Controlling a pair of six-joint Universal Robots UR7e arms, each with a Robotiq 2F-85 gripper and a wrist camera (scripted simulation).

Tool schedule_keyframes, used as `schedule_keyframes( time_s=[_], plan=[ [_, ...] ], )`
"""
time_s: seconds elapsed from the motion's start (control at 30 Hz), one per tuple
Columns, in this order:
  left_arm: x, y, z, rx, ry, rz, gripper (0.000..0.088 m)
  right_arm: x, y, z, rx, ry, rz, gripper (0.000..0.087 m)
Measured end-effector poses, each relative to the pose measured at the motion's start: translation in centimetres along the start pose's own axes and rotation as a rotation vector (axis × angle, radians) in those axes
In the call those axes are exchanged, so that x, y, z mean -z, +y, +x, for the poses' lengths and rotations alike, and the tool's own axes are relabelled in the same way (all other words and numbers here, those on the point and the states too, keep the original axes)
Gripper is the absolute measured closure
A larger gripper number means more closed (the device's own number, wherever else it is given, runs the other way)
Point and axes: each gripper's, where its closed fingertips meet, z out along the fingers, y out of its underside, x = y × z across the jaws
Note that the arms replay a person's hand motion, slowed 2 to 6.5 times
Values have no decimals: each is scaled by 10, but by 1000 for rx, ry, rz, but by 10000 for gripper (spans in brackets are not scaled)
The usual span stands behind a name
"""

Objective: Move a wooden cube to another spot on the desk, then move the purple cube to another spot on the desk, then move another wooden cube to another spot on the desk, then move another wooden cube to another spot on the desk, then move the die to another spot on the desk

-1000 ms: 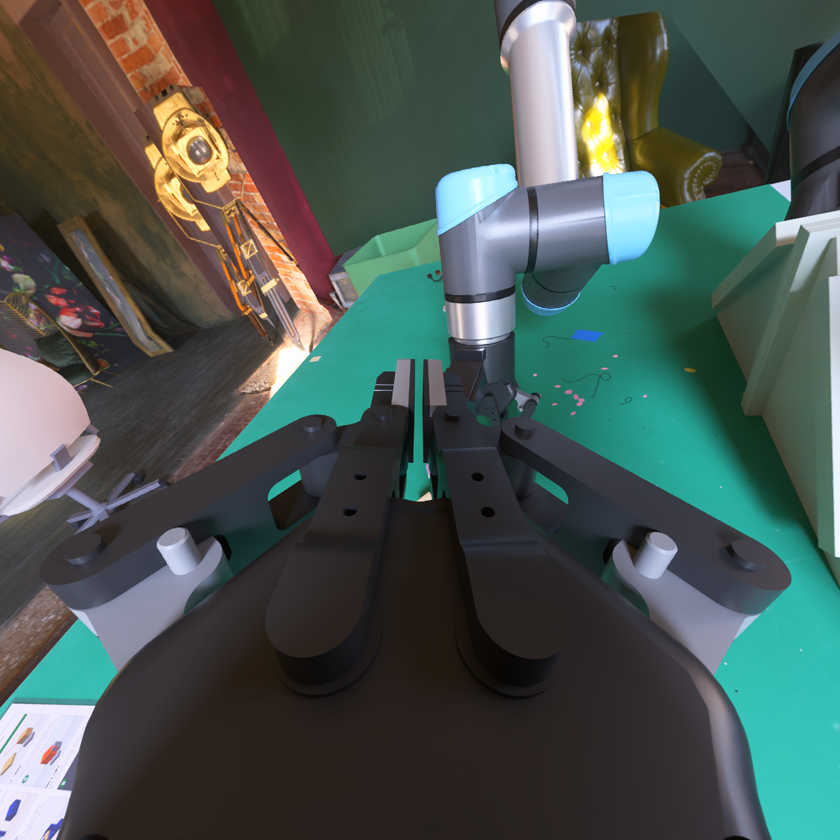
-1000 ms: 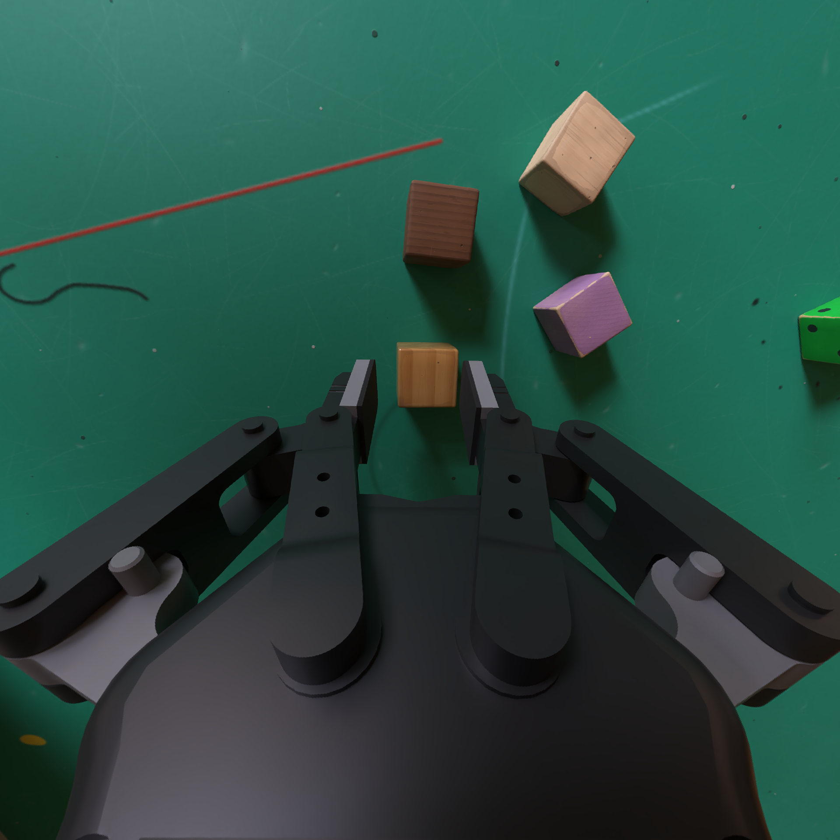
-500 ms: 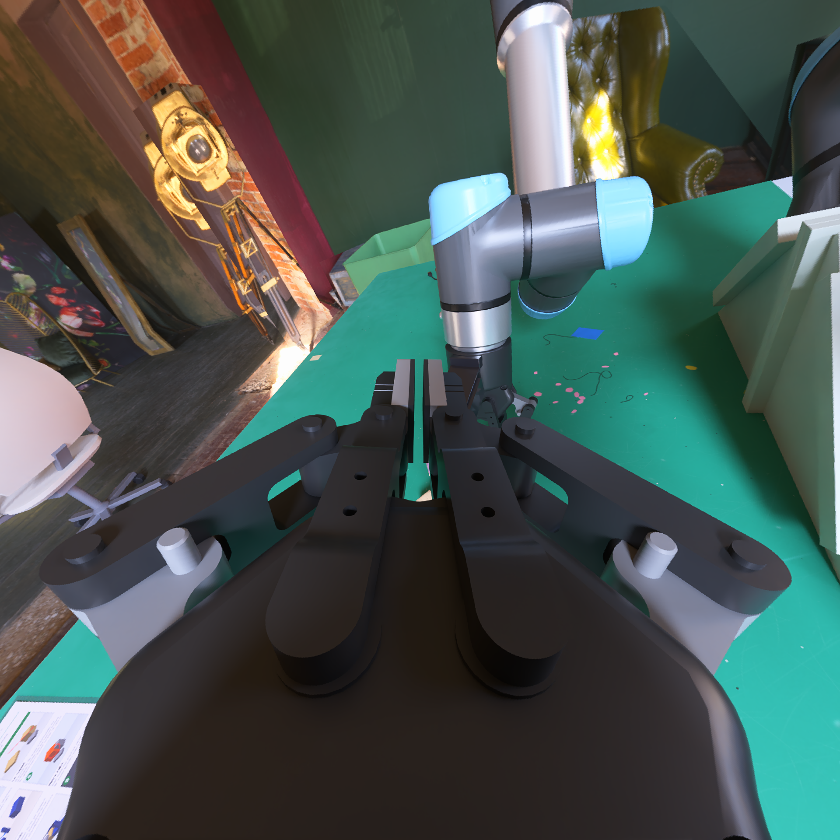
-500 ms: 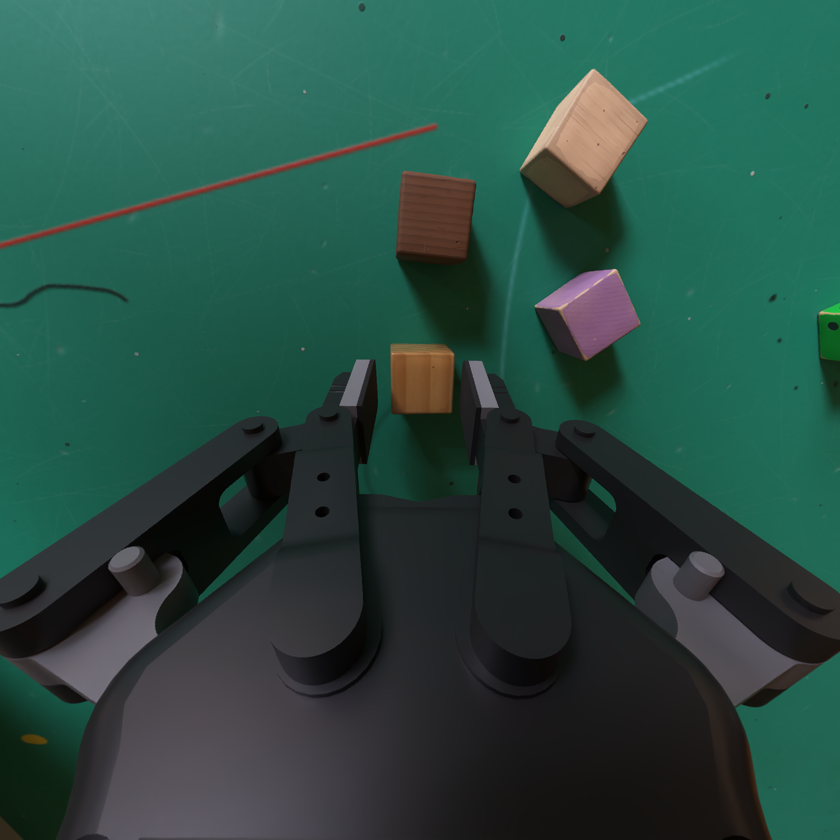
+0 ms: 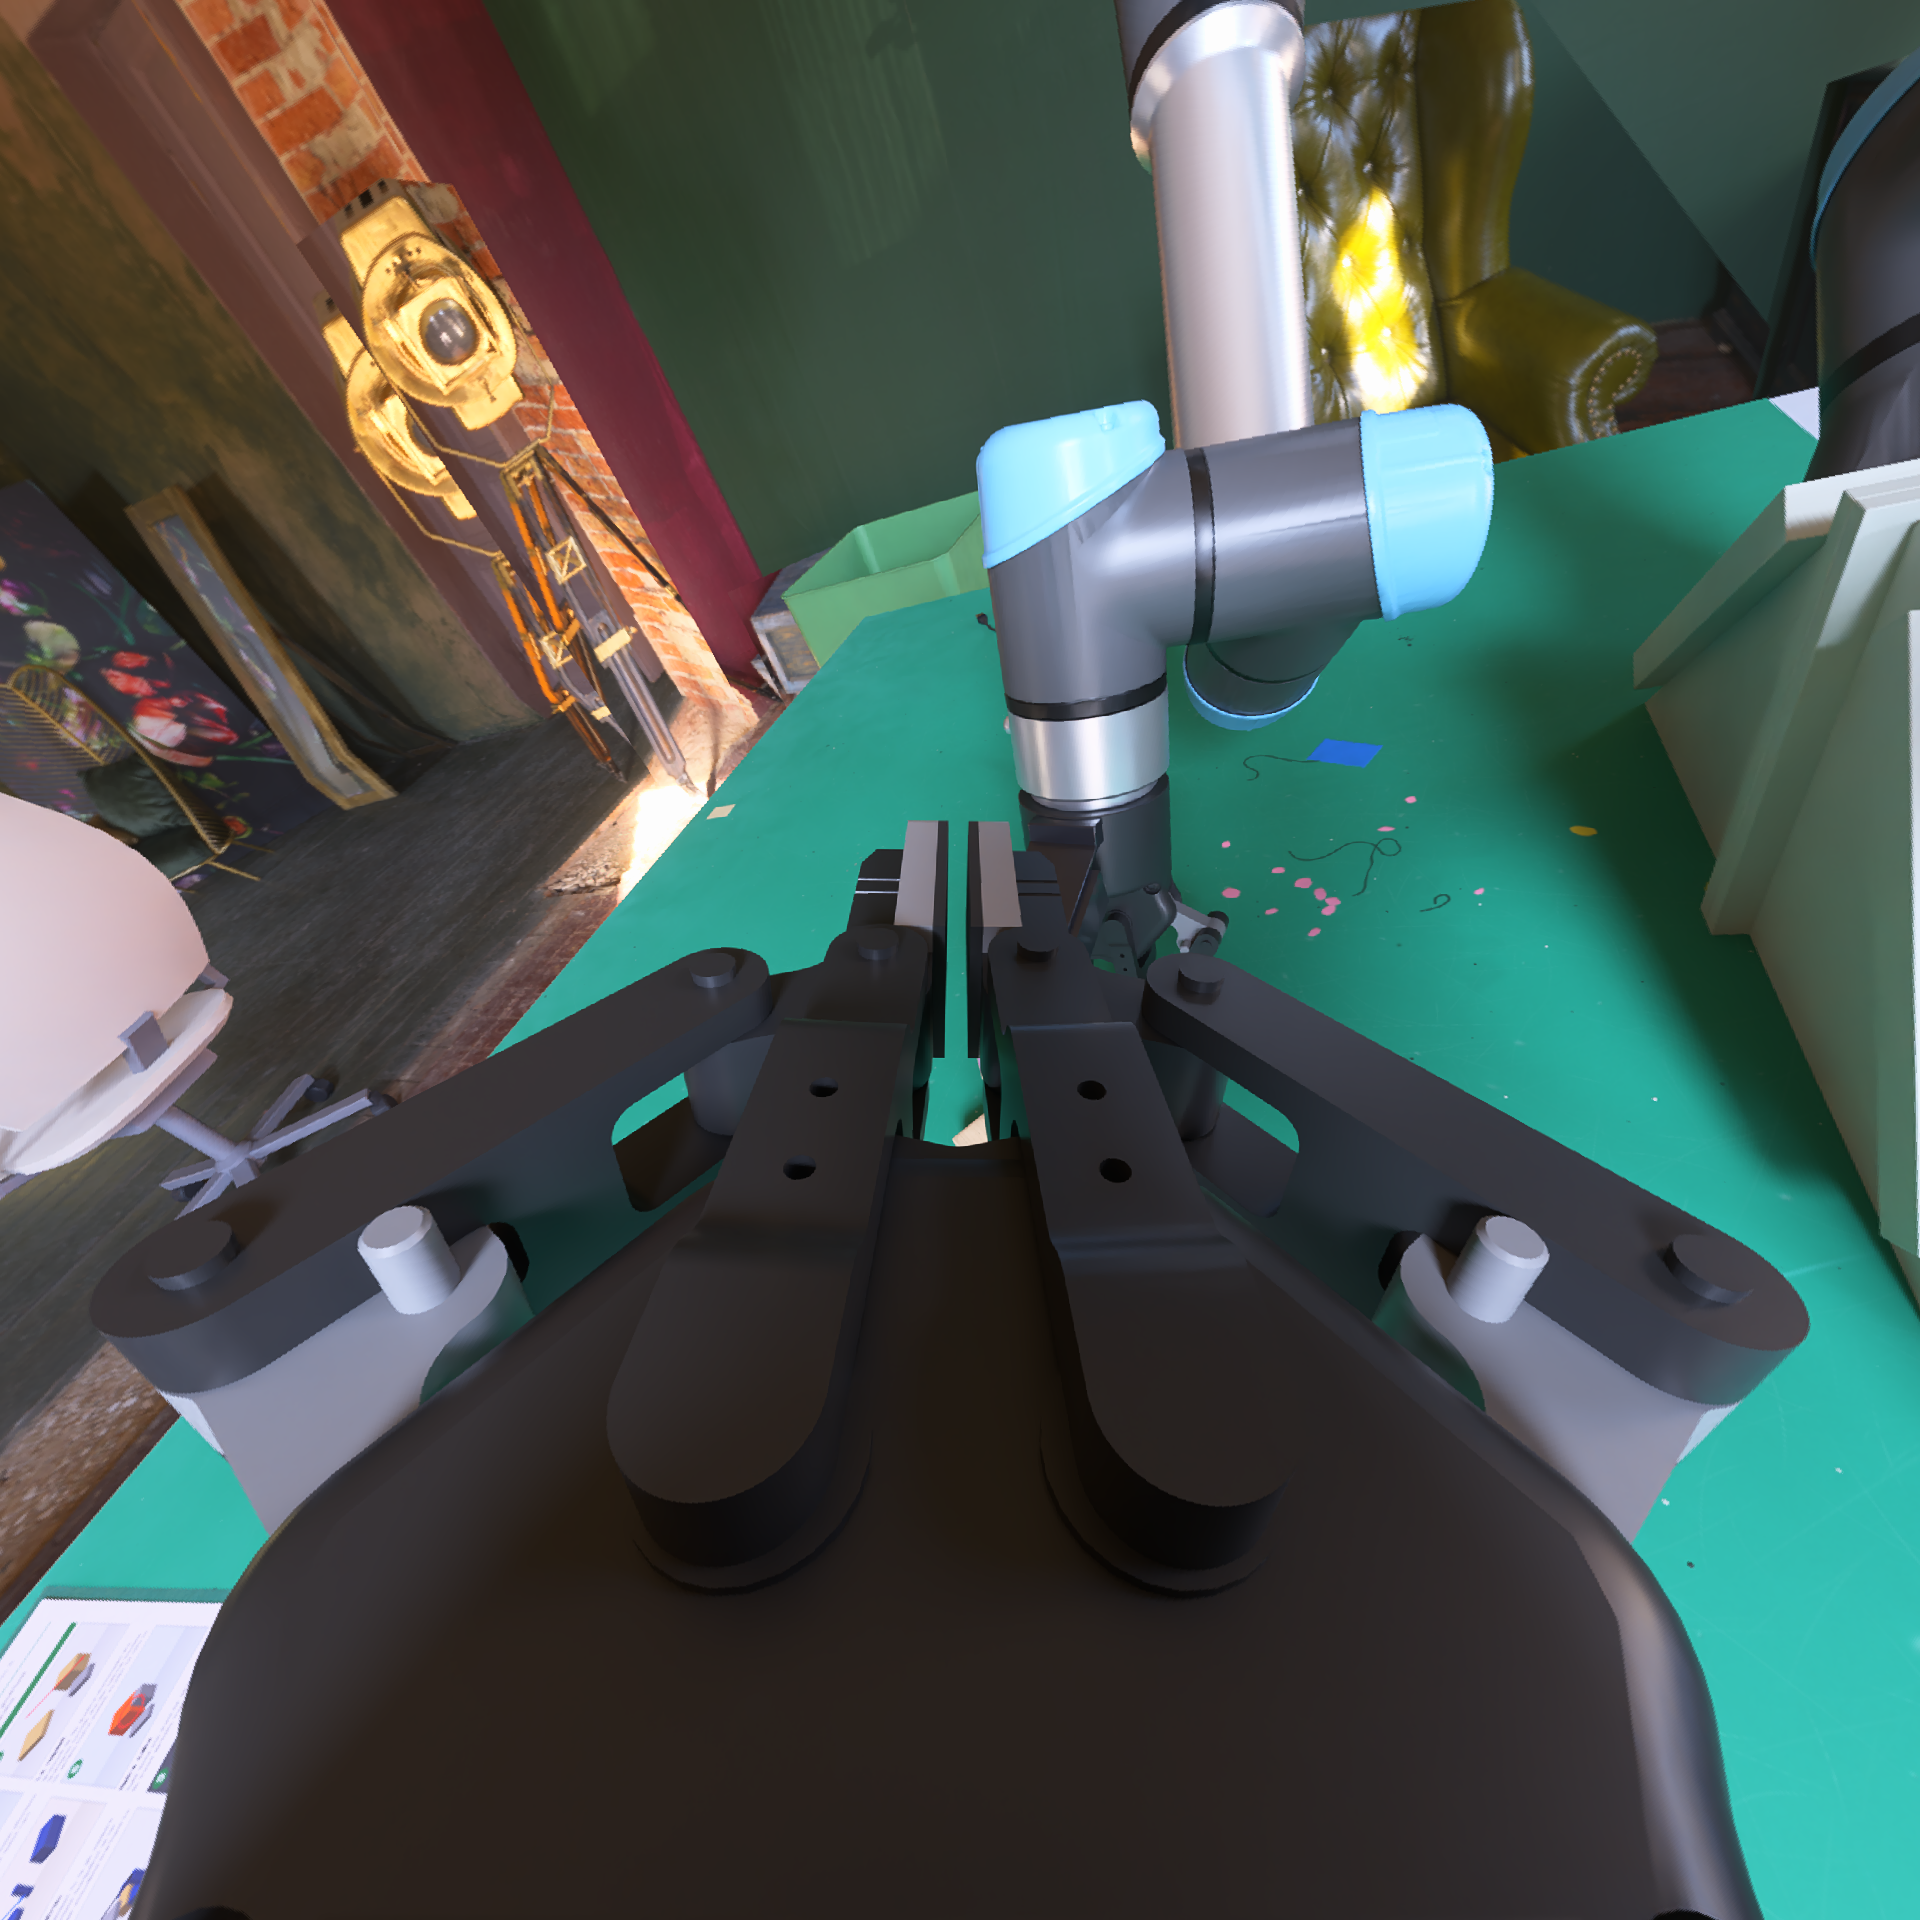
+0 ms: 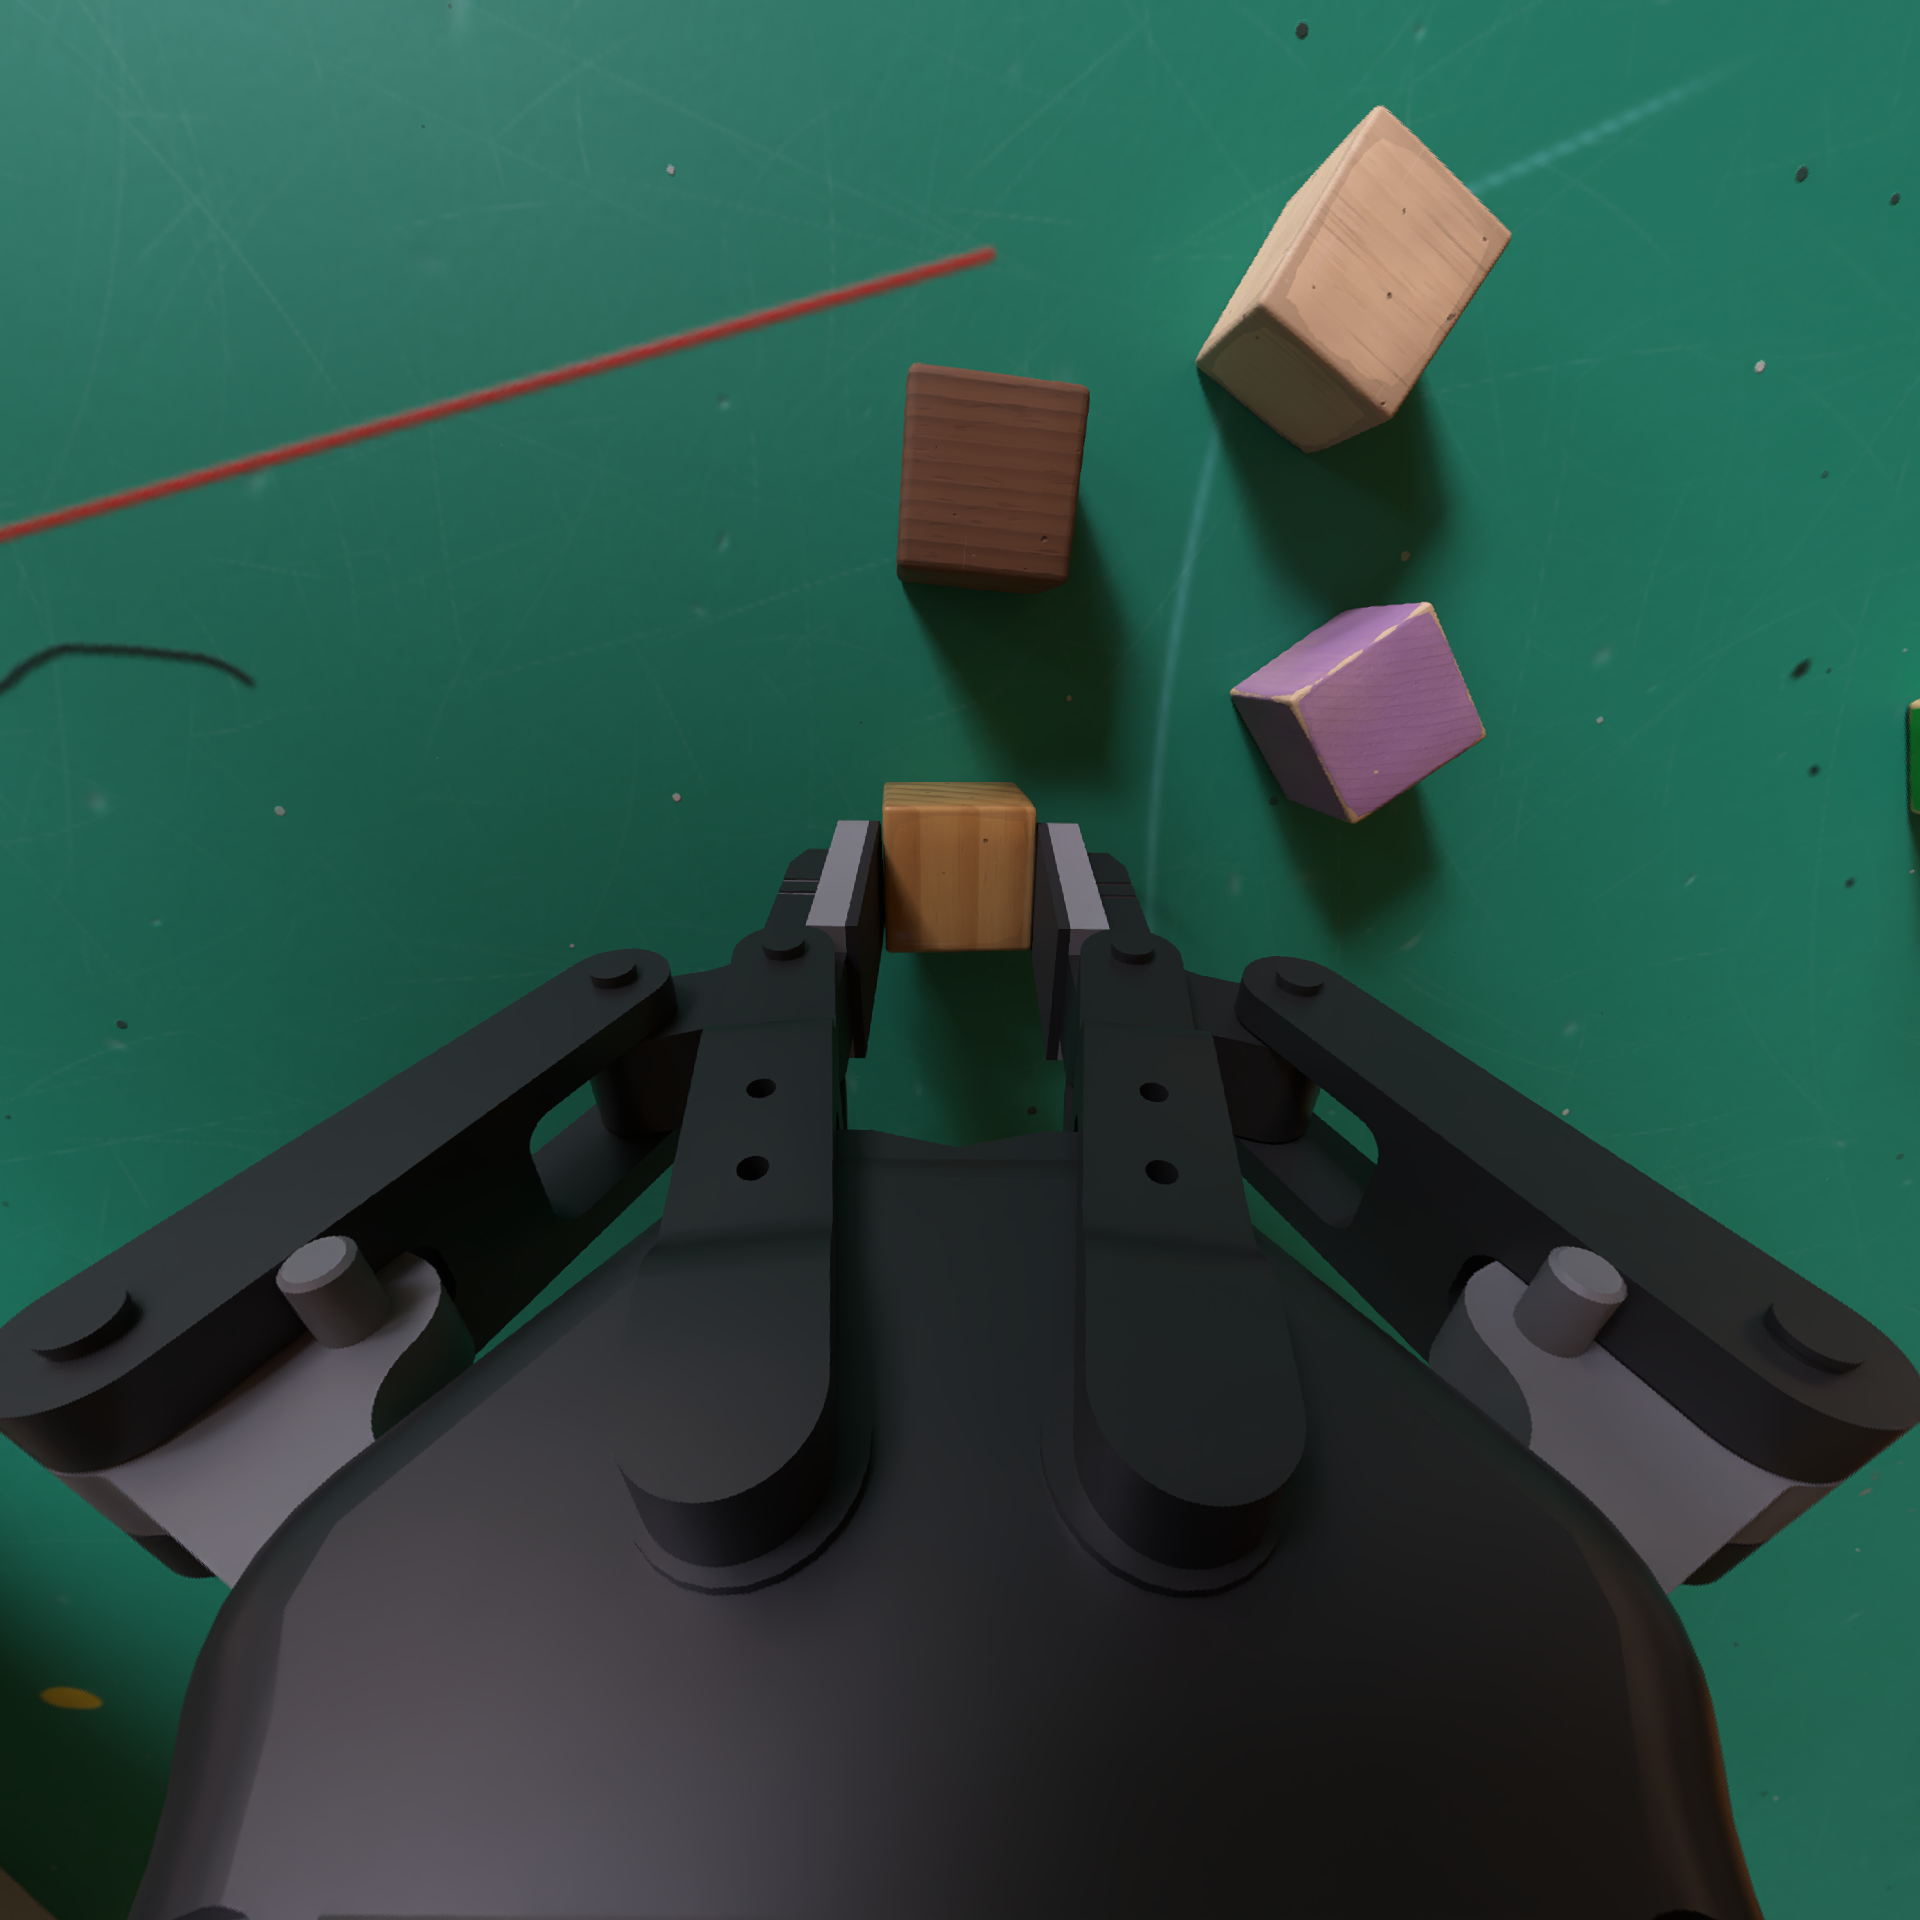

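Observation:
In the right wrist view my right gripper [image 6: 958, 883] is shut on a small orange-brown wooden cube [image 6: 958, 868], its pads against the cube's left and right faces. A dark brown wooden cube [image 6: 990, 476] lies beyond it on the green desk [image 6: 416, 831]. A pale wooden cube [image 6: 1356, 278] lies at the upper right, and the purple cube [image 6: 1361, 709] to the right. The green die [image 6: 1912, 755] is cut off by the right edge. In the left wrist view my left gripper [image 5: 957, 871] is shut and empty above the desk, and the right arm [image 5: 1153, 582] stands beyond it.
A red line [image 6: 499, 395] and a black scribble [image 6: 125, 660] mark the desk at the left. In the left wrist view a pale cabinet [image 5: 1818, 831] stands at the right, a printed sheet [image 5: 73, 1745] lies at the near left corner, and the desk's left edge [image 5: 623, 904] drops to the floor.
My right gripper has moved down over the small orange-brown cube and closed its fingers onto it. The left gripper has not moved.

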Motion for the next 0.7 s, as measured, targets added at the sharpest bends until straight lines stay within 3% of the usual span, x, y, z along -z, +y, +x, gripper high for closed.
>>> schedule_keyframes(
  time_s=[0.4,0.7],
  plan=[
    [-1,3,-2,-4,-6,-9,844,9,-11,-2,17,21,68,618],
    [0,4,-5,6,-14,-15,845,46,-27,7,22,133,164,618]
  ],
)
